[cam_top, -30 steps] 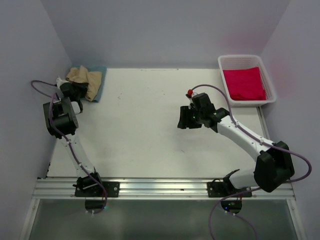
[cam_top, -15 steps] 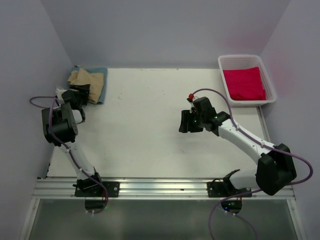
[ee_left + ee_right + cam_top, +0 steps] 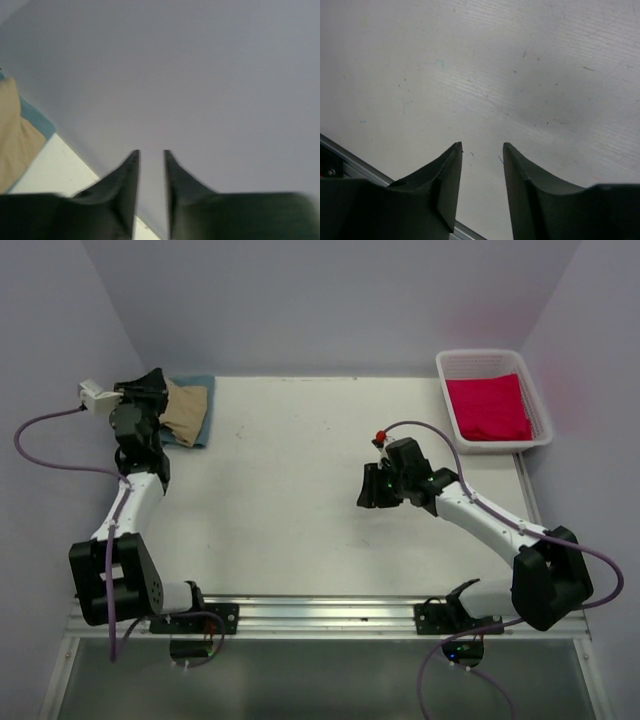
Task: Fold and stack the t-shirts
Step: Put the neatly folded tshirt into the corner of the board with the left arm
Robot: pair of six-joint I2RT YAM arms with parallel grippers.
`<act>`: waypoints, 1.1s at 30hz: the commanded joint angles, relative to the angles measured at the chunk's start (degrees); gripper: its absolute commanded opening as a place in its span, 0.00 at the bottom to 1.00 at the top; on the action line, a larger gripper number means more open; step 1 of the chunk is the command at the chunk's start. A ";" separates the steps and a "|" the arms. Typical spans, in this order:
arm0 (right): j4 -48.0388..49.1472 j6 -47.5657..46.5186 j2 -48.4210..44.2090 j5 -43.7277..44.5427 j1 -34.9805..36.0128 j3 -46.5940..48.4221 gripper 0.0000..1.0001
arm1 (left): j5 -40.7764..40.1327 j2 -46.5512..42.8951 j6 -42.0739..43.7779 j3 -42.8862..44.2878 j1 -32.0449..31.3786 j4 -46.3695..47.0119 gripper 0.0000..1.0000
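The tan t-shirt (image 3: 186,410) lies crumpled on the teal-blue t-shirt (image 3: 201,430) in the table's far left corner. My left gripper (image 3: 152,382) is raised over the left edge of that pile, pointing at the back wall. In the left wrist view it (image 3: 151,152) is narrowly open and empty, with the tan shirt (image 3: 11,137) and a strip of the teal shirt (image 3: 39,119) at the left. The red-pink t-shirt (image 3: 488,408) lies folded in the white basket (image 3: 448,392). My right gripper (image 3: 368,486) hovers over bare table right of centre; it (image 3: 482,145) is open and empty.
The white slatted basket stands at the far right corner. Grey walls close in the left, back and right sides. A metal rail (image 3: 320,612) runs along the near edge and shows in the right wrist view (image 3: 350,167). The left arm's cable (image 3: 45,445) loops by the left wall.
My left arm has stretched out and lifted its gripper from beside the tan shirt toward the back wall. The tan shirt has shifted slightly. The right gripper has barely moved.
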 commanded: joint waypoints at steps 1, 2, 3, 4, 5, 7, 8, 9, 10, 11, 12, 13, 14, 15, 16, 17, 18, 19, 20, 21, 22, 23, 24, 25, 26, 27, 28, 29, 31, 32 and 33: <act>3.40 0.74 -1.30 -2.48 0.13 -0.99 0.39 | 1.38 9.13 4.76 3.95 -0.06 1.75 0.19; 3.58 0.82 -1.56 -2.74 0.13 -1.17 0.23 | 4.80 11.44 5.72 6.07 0.46 0.79 0.00; 3.84 1.00 -1.73 -3.01 0.13 -1.87 0.17 | 6.14 13.81 6.17 8.01 0.55 1.05 0.00; 3.93 1.09 -2.17 -3.18 0.04 -2.22 0.11 | 7.72 18.27 6.69 10.90 0.82 2.00 0.00; 4.11 1.17 -2.96 -3.27 0.04 -2.66 0.01 | 8.08 20.41 6.53 12.23 1.08 3.06 0.00; 4.46 1.79 -4.19 -3.36 0.04 -4.07 0.00 | 9.31 26.63 6.87 16.96 1.69 4.12 0.00; 4.55 1.88 -5.33 -3.19 0.13 -4.59 0.00 | 8.97 28.23 7.92 18.56 2.05 3.86 0.00; 4.81 2.23 -5.77 -3.19 0.04 -5.56 0.00 | 8.70 29.81 8.89 21.62 2.22 3.77 0.00; 4.81 2.40 -6.30 -3.27 0.04 -6.09 0.00 | 8.18 32.18 9.77 23.13 2.22 2.82 0.00; 4.72 2.41 -6.65 -3.01 0.04 -6.53 0.00 | 6.69 33.25 11.17 24.54 2.22 2.11 0.00; 4.37 2.49 -7.27 -2.66 0.04 -7.23 0.00 | 4.68 34.22 11.36 26.38 2.31 1.23 0.00; 4.28 2.49 -7.62 -2.92 0.04 -7.50 0.00 | 1.70 36.14 11.71 27.01 2.31 -0.43 0.00; 4.11 2.58 -7.89 -2.66 0.04 -7.93 0.00 | 0.36 37.20 11.88 27.88 2.49 -2.36 0.00; 4.11 2.67 -8.50 -2.48 0.13 -8.20 0.00 | -0.43 38.52 11.97 29.89 2.58 -4.29 0.00; 4.11 2.76 -8.68 -2.40 0.04 -8.38 0.00 | -1.66 40.97 12.15 30.61 2.84 -7.97 0.00; 3.85 2.84 -8.85 -2.31 0.04 -8.55 0.00 | -2.63 42.04 11.89 31.14 2.84 -10.09 0.00; 3.76 2.93 -8.94 -2.22 0.04 -8.47 0.00 | -3.42 43.09 11.36 31.58 2.84 -12.12 0.00; 3.67 2.85 -8.94 -2.13 0.13 -8.38 0.00 | -4.82 44.84 10.66 31.50 2.84 -15.44 0.00; 3.49 2.85 -8.86 -1.96 0.13 -8.12 0.00 | -5.10 45.90 9.61 31.32 2.93 -16.95 0.00; 3.06 2.76 -8.68 -1.87 0.04 -7.50 0.00 | -5.19 46.70 9.34 31.06 2.93 -18.28 0.00; 2.88 2.58 -8.59 -1.69 0.04 -7.32 0.00 | -5.01 48.01 9.08 30.36 2.93 -18.90 0.00; 2.44 2.49 -8.50 -1.52 0.04 -6.63 0.00 | -4.84 48.55 8.29 29.74 2.93 -19.25 0.00; 2.18 2.41 -8.42 -0.99 0.04 -6.36 0.00 | -4.57 49.86 7.76 29.91 3.01 -20.21 0.00; 2.09 2.41 -8.59 -0.55 0.04 -6.10 0.00 | -3.35 50.74 7.41 30.35 3.19 -22.48 0.00; 1.74 2.23 -8.50 0.32 0.13 -5.57 0.02 | -2.47 52.32 7.06 31.74 3.19 -24.51 0.00; 1.56 2.14 -8.50 0.85 0.13 -5.22 0.04 | -1.50 52.33 6.96 32.80 3.45 -24.53 0.00; 1.47 2.06 -8.59 1.12 0.04 -4.87 0.07 | -0.02 53.72 6.79 33.86 3.54 -27.31 0.00; 1.30 1.88 -8.24 1.47 0.04 -4.25 0.12 | 0.69 54.26 6.79 34.56 3.72 -27.86 0.00; 0.51 1.79 -8.07 2.61 0.04 -3.20 0.19 | 2.10 54.71 6.61 35.36 4.15 -29.00 0.00; -0.71 1.27 -7.98 3.05 0.13 -2.06 0.23 | 2.89 54.27 6.18 34.84 4.33 -28.05 0.00; -0.99 1.18 -8.06 3.40 0.04 -1.61 0.27 | 3.77 53.31 6.17 32.40 4.51 -26.13 0.00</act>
